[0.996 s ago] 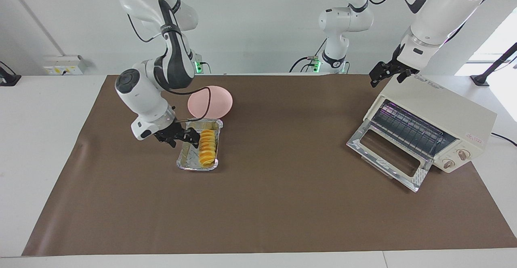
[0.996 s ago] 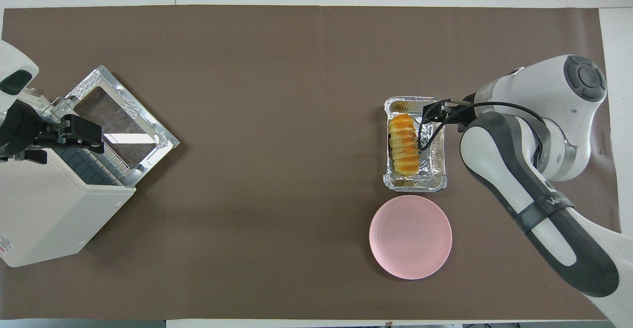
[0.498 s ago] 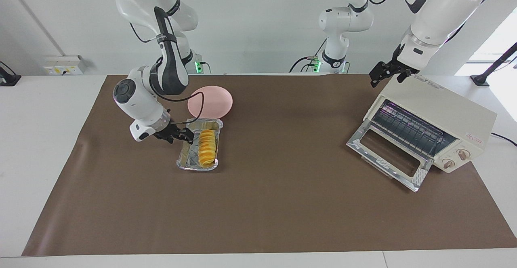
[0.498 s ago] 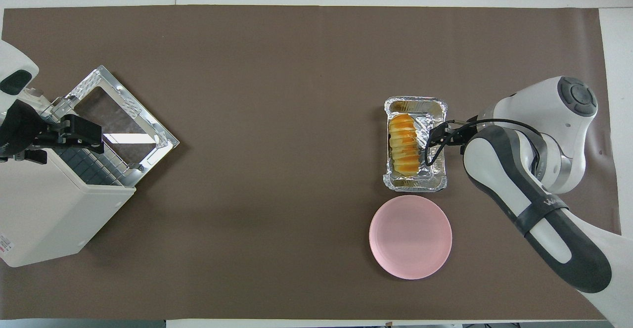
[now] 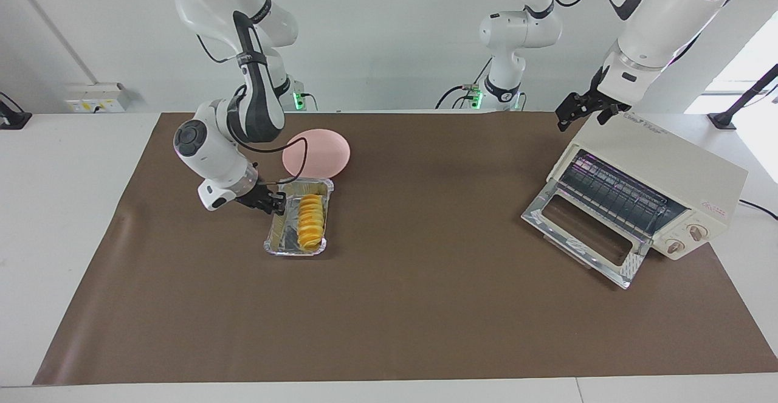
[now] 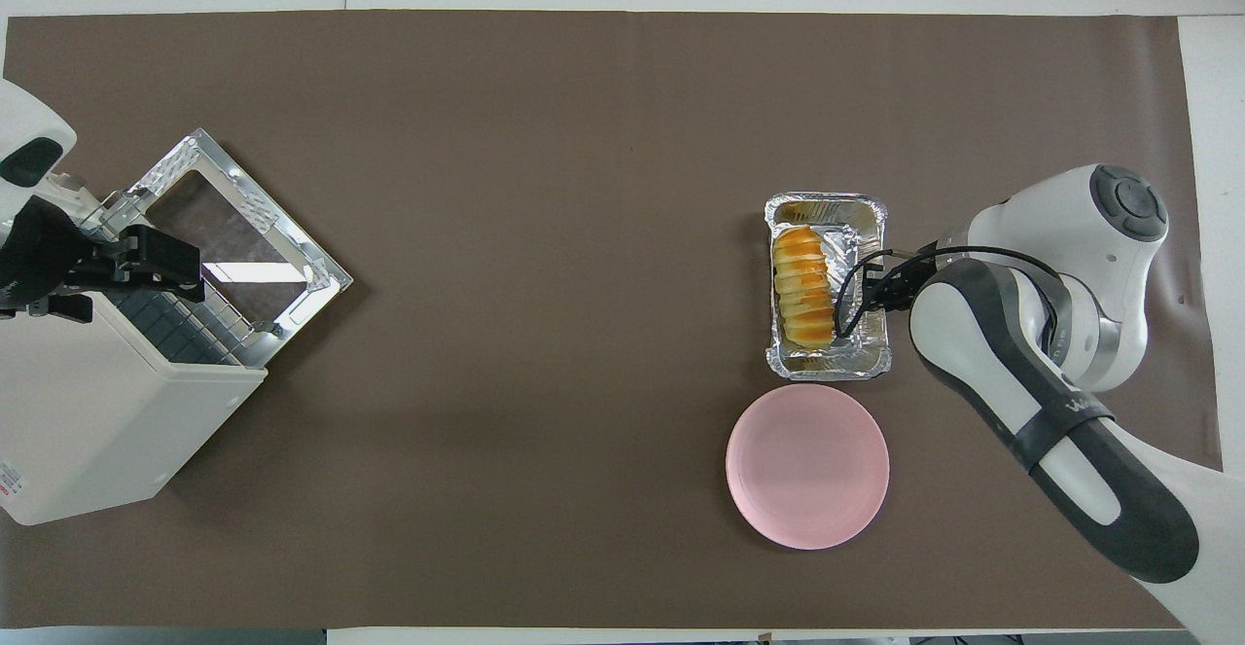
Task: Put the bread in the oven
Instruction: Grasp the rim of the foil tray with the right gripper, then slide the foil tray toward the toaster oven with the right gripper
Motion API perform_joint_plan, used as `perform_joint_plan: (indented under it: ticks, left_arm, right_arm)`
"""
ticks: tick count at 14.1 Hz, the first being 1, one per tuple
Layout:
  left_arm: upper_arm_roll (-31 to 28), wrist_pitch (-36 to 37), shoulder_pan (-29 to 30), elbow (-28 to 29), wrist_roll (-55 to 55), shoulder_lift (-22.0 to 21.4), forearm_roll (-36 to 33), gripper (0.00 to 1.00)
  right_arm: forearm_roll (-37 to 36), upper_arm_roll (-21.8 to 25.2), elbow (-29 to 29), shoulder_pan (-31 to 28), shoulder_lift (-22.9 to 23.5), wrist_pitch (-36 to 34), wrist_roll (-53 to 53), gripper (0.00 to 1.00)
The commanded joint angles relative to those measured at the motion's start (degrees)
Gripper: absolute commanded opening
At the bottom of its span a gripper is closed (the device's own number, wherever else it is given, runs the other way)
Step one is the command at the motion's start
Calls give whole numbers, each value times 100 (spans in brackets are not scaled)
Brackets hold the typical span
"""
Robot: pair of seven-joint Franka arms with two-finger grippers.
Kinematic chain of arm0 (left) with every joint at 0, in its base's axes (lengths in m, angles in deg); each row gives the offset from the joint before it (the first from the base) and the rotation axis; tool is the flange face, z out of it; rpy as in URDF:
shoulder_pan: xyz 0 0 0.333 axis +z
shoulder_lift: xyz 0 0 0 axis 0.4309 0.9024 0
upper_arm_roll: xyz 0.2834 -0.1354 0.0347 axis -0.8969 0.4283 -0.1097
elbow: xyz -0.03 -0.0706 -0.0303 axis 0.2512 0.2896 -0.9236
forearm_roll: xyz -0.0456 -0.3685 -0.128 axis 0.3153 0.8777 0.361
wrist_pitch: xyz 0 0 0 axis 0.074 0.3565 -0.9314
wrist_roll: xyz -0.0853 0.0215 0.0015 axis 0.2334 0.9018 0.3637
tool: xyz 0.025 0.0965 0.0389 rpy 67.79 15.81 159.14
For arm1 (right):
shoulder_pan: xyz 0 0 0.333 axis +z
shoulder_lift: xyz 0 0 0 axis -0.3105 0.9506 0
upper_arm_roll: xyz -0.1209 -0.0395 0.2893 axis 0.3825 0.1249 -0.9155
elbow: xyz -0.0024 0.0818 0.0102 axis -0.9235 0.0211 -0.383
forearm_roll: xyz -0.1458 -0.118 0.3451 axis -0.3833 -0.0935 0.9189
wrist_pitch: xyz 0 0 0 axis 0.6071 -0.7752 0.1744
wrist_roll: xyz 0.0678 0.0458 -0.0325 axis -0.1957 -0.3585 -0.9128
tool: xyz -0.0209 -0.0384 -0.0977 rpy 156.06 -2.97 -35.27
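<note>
The bread [image 5: 311, 220] lies in a silver foil tray [image 5: 276, 233] toward the right arm's end of the table; it also shows in the overhead view [image 6: 803, 287]. My right gripper [image 5: 271, 202] is low at the tray's side wall [image 6: 873, 319], beside the bread, and seems shut on the rim. The oven [image 5: 668, 172] stands at the left arm's end with its glass door [image 5: 580, 233] dropped open and the rack showing. My left gripper [image 5: 578, 109] waits at the oven's top edge [image 6: 58, 402].
A pink plate [image 5: 316, 152] lies next to the tray, nearer to the robots [image 6: 807, 465]. A brown mat [image 5: 425, 306] covers the table. The oven's open door [image 6: 233, 236] juts toward the table's middle.
My right gripper came down from over the bread to the tray's side wall. The tray slid and turned slightly toward the right arm's end. The left arm has not moved.
</note>
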Motion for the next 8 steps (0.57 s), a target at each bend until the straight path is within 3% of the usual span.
perform_joint_plan:
  ticks: [1,4,8]
  left_arm:
    - [-1,-55,25,53,13,-84,51,100]
    - [-10,-55,25,53,13,-84,51,100]
    - [-1,-55,25,62,13,-84,51,100]
  right_arm:
    - [151,-43,-122,28,-125,5,31,0]
    - [151,-70,-772,256,-29,-207,136,0]
    - [248,-70,-1941,1415,514,187,1258,0]
